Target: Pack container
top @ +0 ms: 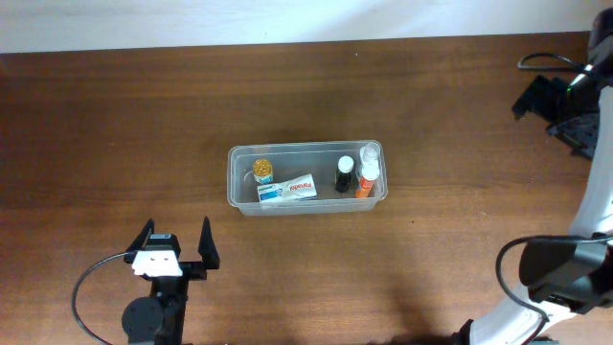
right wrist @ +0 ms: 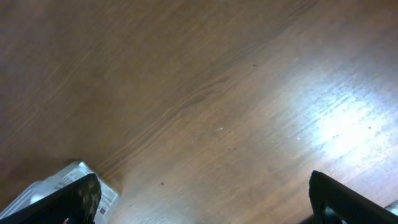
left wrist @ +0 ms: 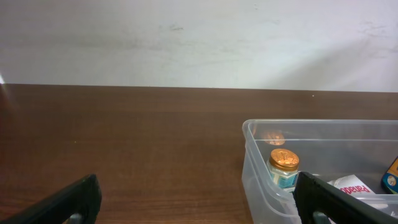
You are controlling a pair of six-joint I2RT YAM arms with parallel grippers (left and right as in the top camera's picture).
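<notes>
The clear plastic container [top: 297, 147] stands at the table's middle. It holds a small jar with a gold lid [top: 262, 171], a white box [top: 288, 189], a black bottle [top: 344, 174] and a white and orange bottle [top: 368, 172]. My left gripper [top: 175, 241] is open and empty, raised above the table near the front, to the left of the container and short of it. In the left wrist view [left wrist: 198, 186] the container's near corner [left wrist: 255, 168] and the jar [left wrist: 283, 165] show at the right. My right gripper [top: 556, 101] is open and empty at the far right, well away from the container.
The right wrist view [right wrist: 202, 186] shows bare brown wood, with a corner of clear plastic bearing a printed label [right wrist: 68, 177] behind the left finger. A pale wall [left wrist: 199, 37] runs along the table's far edge. A black cable on my right arm shows at the far right corner.
</notes>
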